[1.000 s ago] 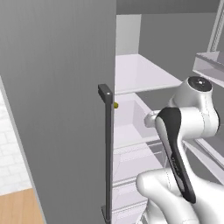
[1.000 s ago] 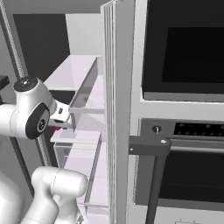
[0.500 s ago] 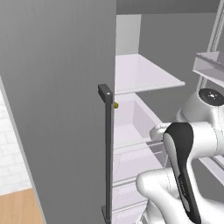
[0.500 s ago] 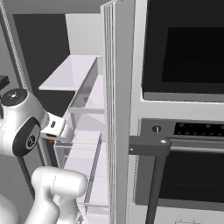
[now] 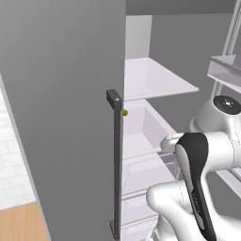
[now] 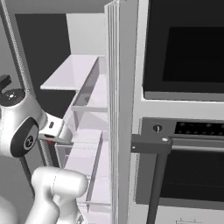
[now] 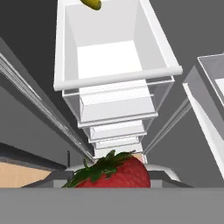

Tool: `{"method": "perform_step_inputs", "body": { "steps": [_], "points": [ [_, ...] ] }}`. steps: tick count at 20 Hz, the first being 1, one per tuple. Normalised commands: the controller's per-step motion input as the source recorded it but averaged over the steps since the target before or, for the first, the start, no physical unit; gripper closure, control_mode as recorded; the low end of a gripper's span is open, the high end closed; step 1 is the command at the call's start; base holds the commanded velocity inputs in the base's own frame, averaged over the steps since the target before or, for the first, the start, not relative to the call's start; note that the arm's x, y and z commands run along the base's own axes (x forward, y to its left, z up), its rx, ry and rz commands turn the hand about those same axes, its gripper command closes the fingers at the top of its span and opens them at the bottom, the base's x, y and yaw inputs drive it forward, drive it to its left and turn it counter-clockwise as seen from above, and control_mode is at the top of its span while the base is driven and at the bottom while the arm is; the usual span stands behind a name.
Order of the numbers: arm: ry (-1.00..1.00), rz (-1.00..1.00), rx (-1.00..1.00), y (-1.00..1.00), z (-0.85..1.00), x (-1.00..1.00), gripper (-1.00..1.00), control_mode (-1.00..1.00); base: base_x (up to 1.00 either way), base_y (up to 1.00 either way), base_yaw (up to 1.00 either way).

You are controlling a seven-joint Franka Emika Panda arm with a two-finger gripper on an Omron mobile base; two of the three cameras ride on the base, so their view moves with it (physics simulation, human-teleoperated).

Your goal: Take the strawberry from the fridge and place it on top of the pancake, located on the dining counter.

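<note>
A bright red strawberry [image 7: 119, 173] with green leaves sits close at the bottom of the hand view, and my gripper [image 6: 54, 138] is shut on it. A red sliver of it shows under the hand in the right base view. The hand hangs just outside the open fridge [image 5: 160, 84], in front of its white shelves and clear drawers [image 7: 116, 103]. The grey fridge door [image 5: 61, 94] with its dark bar handle [image 5: 116, 164] stands open on the left. The pancake and the dining counter are out of view.
A small yellow fruit [image 5: 124, 112] lies at the far rim of the upper open drawer [image 7: 91, 3]. A door rack [image 5: 226, 70] juts in at the right. A built-in oven [image 6: 188, 87] with a dark handle stands right of the fridge.
The arm has folded down and drawn back from the fridge shelves, carrying the hand lower and outward with the strawberry still held.
</note>
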Motion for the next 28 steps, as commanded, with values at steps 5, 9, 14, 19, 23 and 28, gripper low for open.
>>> {"method": "perform_step_inputs", "body": {
  "steps": [5, 9, 14, 19, 23, 28],
  "points": [
    [0.0, 0.0, 0.0, 0.0, 0.0, 0.0, 1.0, 1.0, -0.91, 0.3, -0.12],
    [0.0, 0.0, 0.0, 0.0, 0.0, 0.0, 1.0, 1.0, -1.0, 0.04, -0.34],
    [0.0, 0.0, 0.0, 0.0, 0.0, 0.0, 1.0, 1.0, -0.9, 0.01, -0.66],
    [0.0, 0.0, 0.0, 0.0, 0.0, 0.0, 1.0, 1.0, -0.77, -0.04, -0.72],
    [0.0, 0.0, 0.0, 0.0, 0.0, 0.0, 1.0, 1.0, -0.42, 0.0, -0.89],
    [0.0, 0.0, 0.0, 0.0, 0.0, 0.0, 1.0, 1.0, -0.11, -0.11, -0.89]
  ]
}}
